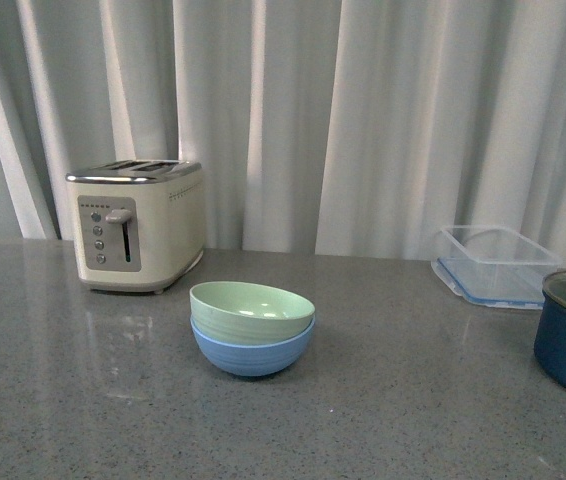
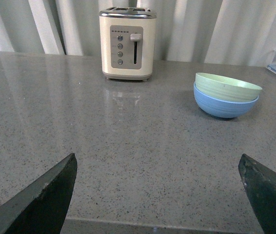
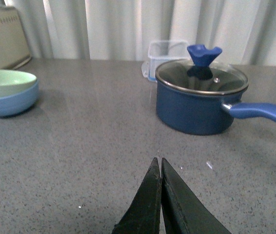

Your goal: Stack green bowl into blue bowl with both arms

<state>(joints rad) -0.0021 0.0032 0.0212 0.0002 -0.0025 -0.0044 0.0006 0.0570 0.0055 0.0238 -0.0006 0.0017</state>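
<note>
The green bowl (image 1: pixel 251 310) sits nested inside the blue bowl (image 1: pixel 253 355) at the middle of the grey counter. The pair also shows in the left wrist view, green (image 2: pixel 227 87) in blue (image 2: pixel 223 104), and in the right wrist view, green (image 3: pixel 6 82) in blue (image 3: pixel 9 103). Neither arm shows in the front view. My left gripper (image 2: pixel 157 168) is open and empty, well back from the bowls near the counter's front edge. My right gripper (image 3: pixel 158 163) is shut on nothing, low over the counter, apart from the bowls.
A cream toaster (image 1: pixel 138 224) stands behind the bowls to the left. A clear plastic container (image 1: pixel 493 263) stands at the back right. A dark navy pot with a glass lid (image 3: pixel 201 95) and a long blue handle (image 3: pixel 262 113) stands on the right.
</note>
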